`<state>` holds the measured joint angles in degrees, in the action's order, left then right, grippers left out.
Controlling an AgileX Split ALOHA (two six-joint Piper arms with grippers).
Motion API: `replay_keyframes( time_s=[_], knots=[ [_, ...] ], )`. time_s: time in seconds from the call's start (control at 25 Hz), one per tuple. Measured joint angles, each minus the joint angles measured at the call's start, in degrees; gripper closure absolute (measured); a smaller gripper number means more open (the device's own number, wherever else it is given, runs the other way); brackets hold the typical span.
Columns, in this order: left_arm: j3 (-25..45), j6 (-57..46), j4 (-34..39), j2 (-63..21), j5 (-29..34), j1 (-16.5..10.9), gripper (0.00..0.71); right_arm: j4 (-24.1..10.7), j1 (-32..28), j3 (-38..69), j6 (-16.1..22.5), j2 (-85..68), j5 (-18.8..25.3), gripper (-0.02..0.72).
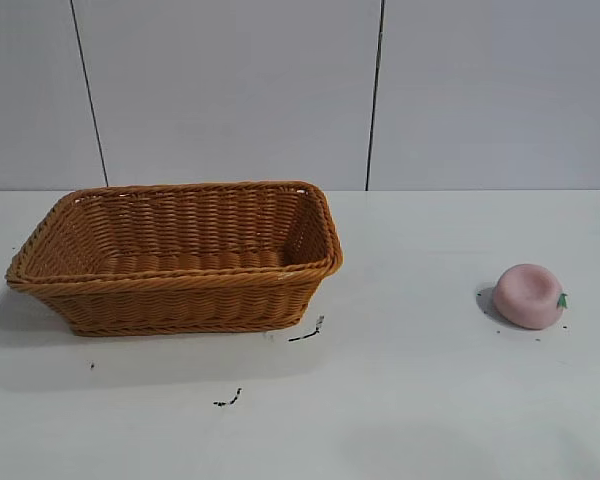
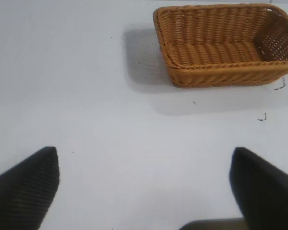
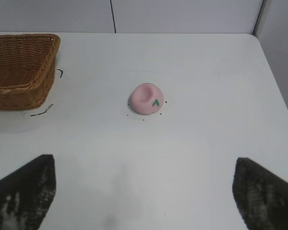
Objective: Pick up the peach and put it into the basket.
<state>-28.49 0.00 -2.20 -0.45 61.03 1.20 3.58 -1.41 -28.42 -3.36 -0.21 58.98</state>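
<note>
Right gripper (image 3: 143, 191) nearest lens, jaws wide, empty, well short of peach (image 1: 529, 296), which sat on table (image 1: 430, 400) right side, well apart from basket (image 1: 175, 257) at left. Best approach: descend centred, straddle rounded sides. Left gripper (image 2: 144, 189) idle, jaws wide.

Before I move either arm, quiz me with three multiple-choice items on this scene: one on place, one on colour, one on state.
1. Where is the peach?
A. inside the basket
B. on the table, right of the basket
C. held in a claw

2. What colour is the basket?
A. orange-brown
B. blue
C. black

3. How is the right claw?
A. shut on the peach
B. shut, holding nothing
C. open, holding nothing

Answers:
1 B, the peach sits on bare table well apart from the basket.
2 A, the wicker is orange-brown in every view.
3 C, its fingers stand wide apart with the peach lying beyond them.
</note>
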Motion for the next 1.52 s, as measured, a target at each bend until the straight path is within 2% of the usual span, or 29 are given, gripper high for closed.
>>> replay_keyframes(
  time_s=[0.44, 0.56, 0.92, 1.12, 1.52],
  knots=[
    [0.0, 0.0, 0.0, 0.0, 0.0, 0.0, 0.017, 0.0, 0.0, -0.08, 0.0, 0.06, -0.25, 0.008],
    [0.0, 0.0, 0.0, 0.0, 0.0, 0.0, 0.017, 0.0, 0.0, -2.07, 0.0, 3.73, -1.91, 0.008],
    [0.0, 0.0, 0.0, 0.0, 0.0, 0.0, 0.017, 0.0, 0.0, -12.86, 0.0, 36.56, -9.48, 0.008],
    [0.0, 0.0, 0.0, 0.0, 0.0, 0.0, 0.017, 0.0, 0.0, -21.0, 0.0, 59.07, -11.18, 0.008],
    [0.0, 0.0, 0.0, 0.0, 0.0, 0.0, 0.017, 0.12, 0.16, -44.82, 0.0, 96.85, -2.09, 0.008]
  ],
)
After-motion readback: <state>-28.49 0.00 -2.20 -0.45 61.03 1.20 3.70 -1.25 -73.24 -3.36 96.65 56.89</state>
